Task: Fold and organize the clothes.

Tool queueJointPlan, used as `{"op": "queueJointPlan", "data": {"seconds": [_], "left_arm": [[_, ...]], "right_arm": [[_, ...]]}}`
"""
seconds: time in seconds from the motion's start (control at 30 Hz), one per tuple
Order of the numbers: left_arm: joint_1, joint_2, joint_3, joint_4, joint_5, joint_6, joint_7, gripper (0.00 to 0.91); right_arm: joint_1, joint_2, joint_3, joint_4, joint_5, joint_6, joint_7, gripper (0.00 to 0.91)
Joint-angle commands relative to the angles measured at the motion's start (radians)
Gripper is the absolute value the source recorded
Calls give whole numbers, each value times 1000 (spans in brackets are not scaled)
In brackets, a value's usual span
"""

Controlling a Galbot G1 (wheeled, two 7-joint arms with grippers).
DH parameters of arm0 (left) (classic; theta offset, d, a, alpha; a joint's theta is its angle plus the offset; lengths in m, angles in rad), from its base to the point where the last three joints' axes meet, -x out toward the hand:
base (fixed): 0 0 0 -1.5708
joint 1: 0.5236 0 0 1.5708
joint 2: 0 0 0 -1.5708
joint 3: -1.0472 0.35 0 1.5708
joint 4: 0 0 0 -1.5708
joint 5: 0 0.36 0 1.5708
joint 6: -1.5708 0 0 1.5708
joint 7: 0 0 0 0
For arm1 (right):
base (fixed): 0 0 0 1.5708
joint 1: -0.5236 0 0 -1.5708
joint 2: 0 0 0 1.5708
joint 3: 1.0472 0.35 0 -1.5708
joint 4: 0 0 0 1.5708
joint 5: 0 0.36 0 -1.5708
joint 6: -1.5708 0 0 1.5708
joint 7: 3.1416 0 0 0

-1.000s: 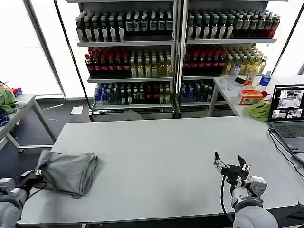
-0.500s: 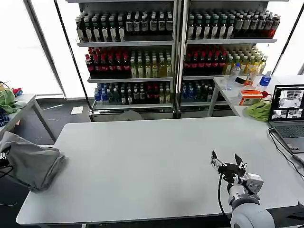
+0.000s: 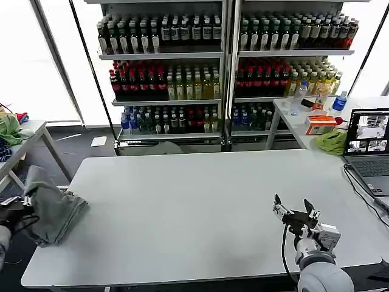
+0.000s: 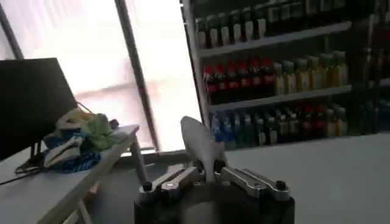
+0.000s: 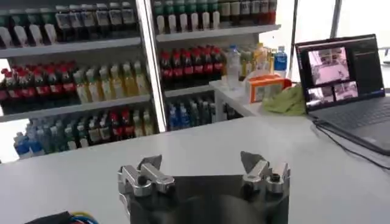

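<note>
A folded light grey shirt (image 3: 51,208) hangs half over the left end of the grey table (image 3: 200,201). My left gripper (image 3: 18,204) holds its outer edge, just past the table's left end. In the left wrist view a tongue of grey cloth (image 4: 201,143) stands pinched in the left gripper (image 4: 206,173), which is shut on it. My right gripper (image 3: 293,208) hovers low over the table's front right part, open and empty. In the right wrist view the right gripper (image 5: 204,167) has its fingers spread wide over bare tabletop.
A laptop (image 3: 369,149) with a cable lies at the table's right end. A side table (image 3: 12,143) at far left carries green and blue cloths (image 4: 82,131). Another green cloth (image 3: 331,141) and an orange box (image 3: 319,124) sit on a far right table. Drink shelves (image 3: 225,61) stand behind.
My left gripper dragged the grey shirt from the table's front left out past the left end, then brought it slightly back and up. The right gripper barely moved.
</note>
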Motion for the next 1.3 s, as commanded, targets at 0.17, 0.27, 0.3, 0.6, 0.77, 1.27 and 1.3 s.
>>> {"op": "queueJointPlan", "data": {"seconds": [0.17,0.27,0.3,0.6,0.77,1.27,1.3], "left_arm": [[-111,-176,672,-294,248,48,-48,0],[-146,-191,745,-263,254,51,-49,0],[-163,-204,765,-254,254,52,-50,0],[-250,-300,856,-210,240,64,-51,0],[-288,-316,862,-160,227,63,-58,0],[-450,-442,938,44,187,-32,-80,907],[-456,-443,940,53,188,-41,-59,907]], "right_arm": [[-32,30,10,3,-37,0,-4,907],[-40,42,16,-5,-45,0,-5,907],[-44,44,19,-4,-45,0,-6,907],[-67,52,39,12,-66,-1,-8,907],[-62,52,37,5,-74,-1,-13,907],[-17,44,4,-45,-87,-1,-17,907],[-13,41,2,-50,-88,-1,-19,907]]}}
